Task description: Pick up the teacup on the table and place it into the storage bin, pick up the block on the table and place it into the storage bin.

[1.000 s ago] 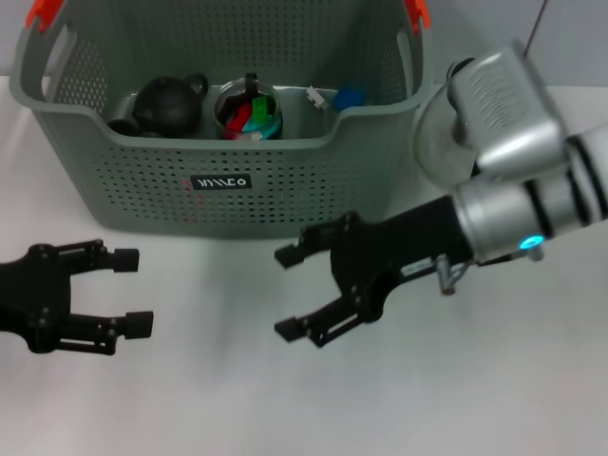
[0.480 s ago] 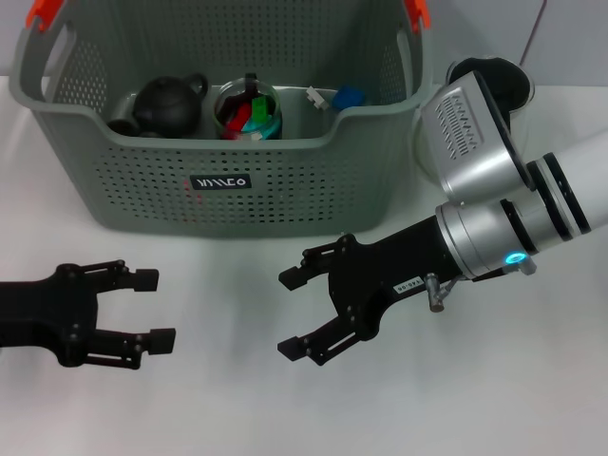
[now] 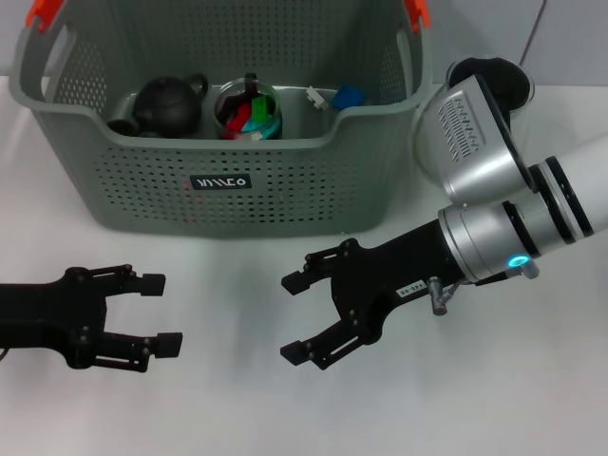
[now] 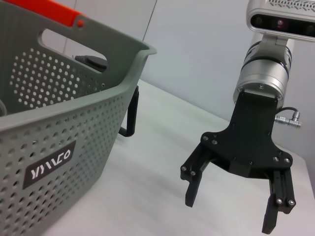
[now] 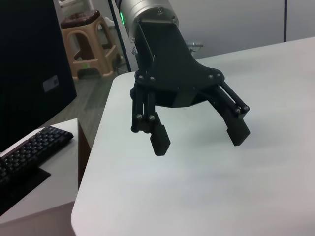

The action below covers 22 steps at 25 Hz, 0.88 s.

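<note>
Grey storage bin [image 3: 228,195] at the desk's far edge holds everything but the glass pitcher; our left gripper [image 3: 155,311] and right gripper [image 3: 296,318] hover wide, empty; nothing else seems left.

Glass pitcher [image 3: 475,114] beside bin; keyboard [image 5: 24,152] off-table.

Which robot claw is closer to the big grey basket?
The right gripper, in front of the storage bin's middle. Its jaws are open just ahead of the front wall. The left gripper, also open, sits to the left, toward the table's near-left edge.
</note>
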### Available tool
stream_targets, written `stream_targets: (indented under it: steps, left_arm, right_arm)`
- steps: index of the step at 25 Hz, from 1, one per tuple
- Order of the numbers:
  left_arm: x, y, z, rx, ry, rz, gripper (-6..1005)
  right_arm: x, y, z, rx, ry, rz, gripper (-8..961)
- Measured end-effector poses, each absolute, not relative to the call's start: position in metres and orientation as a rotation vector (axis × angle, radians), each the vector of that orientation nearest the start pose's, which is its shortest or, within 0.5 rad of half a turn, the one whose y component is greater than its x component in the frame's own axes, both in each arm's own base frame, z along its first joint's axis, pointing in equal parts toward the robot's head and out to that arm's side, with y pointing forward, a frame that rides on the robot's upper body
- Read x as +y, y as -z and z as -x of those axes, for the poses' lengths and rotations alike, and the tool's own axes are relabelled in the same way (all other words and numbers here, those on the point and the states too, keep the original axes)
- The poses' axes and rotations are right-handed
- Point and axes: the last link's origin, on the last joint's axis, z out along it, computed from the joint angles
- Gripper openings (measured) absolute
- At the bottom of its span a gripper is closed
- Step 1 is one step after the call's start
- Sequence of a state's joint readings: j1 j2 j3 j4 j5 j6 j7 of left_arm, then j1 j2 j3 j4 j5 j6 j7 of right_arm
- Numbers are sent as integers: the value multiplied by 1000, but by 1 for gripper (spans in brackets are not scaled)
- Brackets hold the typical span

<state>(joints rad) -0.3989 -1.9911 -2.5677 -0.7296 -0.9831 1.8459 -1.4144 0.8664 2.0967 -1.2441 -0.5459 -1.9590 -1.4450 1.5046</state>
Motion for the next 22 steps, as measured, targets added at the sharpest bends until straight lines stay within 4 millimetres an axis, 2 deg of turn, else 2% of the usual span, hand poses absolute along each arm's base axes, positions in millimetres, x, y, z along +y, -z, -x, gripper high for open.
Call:
stream_targets:
  steps: [22]
  left_arm:
    - [268,-45,312,-780,603,2847,959]
  right_arm:
    - [349,86,-153,232,-247,3268,945]
